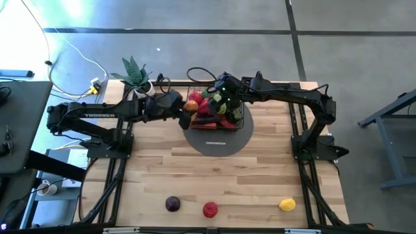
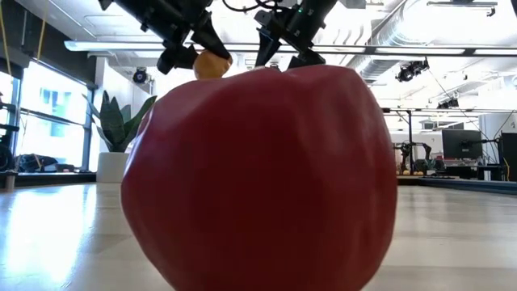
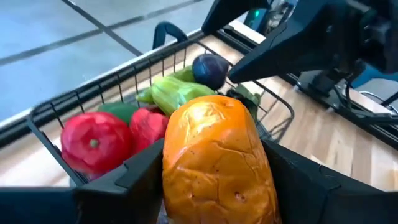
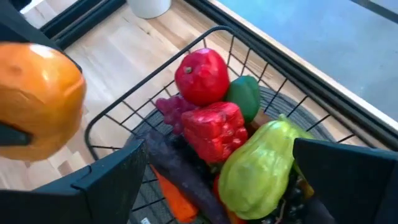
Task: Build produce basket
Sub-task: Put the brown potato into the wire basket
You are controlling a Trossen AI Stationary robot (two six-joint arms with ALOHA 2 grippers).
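Holding orange fruit (image 3: 217, 162) — left end effector (image 3: 211, 180) clamped | right end effector (image 4: 217, 180) apart — over basket (image 4: 112, 118)

Light wooden table (image 1: 260, 169); grey disc (image 1: 218, 143), potted plant (image 1: 135, 75), three loose fruits (image 1: 210, 208) near edge

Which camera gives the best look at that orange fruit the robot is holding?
The left wrist view: the orange fruit fills it, between the left hand's fingers. The right wrist view shows it at the edge, the high view as a dot beside the basket, the low view small, above the red fruit.
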